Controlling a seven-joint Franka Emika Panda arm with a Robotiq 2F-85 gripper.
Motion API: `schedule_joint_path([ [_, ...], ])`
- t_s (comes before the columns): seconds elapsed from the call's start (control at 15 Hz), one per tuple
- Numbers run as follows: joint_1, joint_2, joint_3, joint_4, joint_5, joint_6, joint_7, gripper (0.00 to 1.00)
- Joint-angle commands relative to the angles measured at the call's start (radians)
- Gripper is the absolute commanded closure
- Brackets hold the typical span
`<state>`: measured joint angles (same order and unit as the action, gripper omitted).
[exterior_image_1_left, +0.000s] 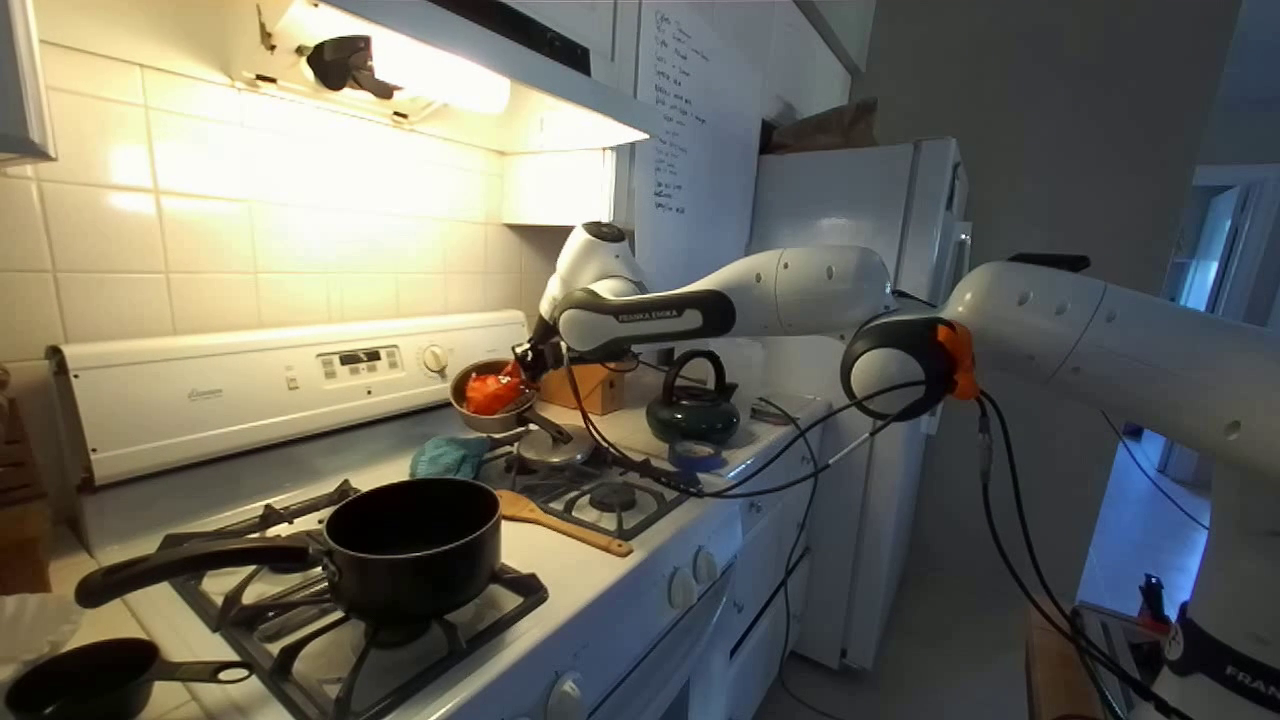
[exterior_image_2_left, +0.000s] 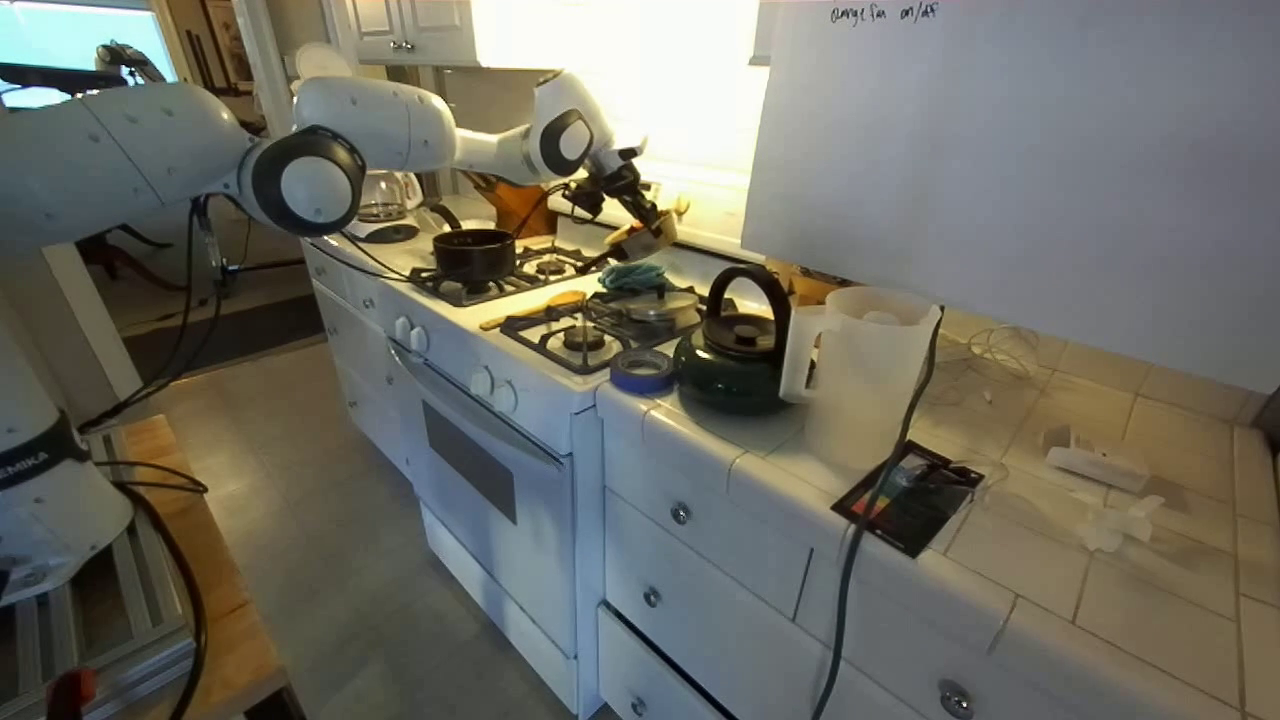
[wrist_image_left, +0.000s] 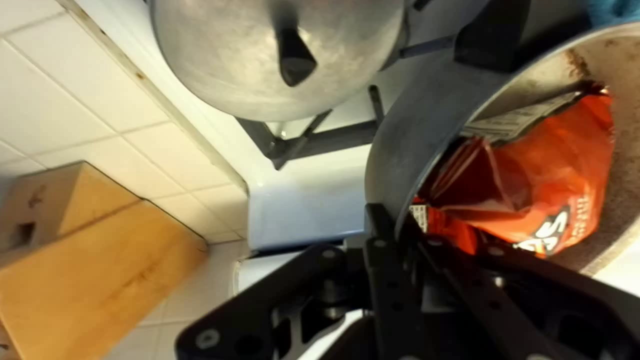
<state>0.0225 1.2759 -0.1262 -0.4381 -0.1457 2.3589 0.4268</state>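
Observation:
My gripper is shut on the rim of a small grey pan, one finger outside the wall and one inside. A crumpled orange-red bag with white lettering lies in the pan. In an exterior view the gripper is at the edge of the pan, with the bag showing inside. In an exterior view the pan looks tilted and held above the back of the stove, below the gripper. The fingertips' exact contact is partly dark.
A metal lid with a black knob, a teal cloth, a wooden spatula and a black saucepan are on the stove. A kettle, blue tape, pitcher and cardboard box stand nearby. A range hood overhangs.

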Motion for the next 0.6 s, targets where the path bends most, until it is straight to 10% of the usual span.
schedule_joint_path([
  [0.0,0.04,-0.033,0.08,-0.005,0.033,-0.008,-0.138,0.98],
  [0.53,0.102,-0.083,0.099,-0.037,0.05,-0.249,-0.296,0.98],
])
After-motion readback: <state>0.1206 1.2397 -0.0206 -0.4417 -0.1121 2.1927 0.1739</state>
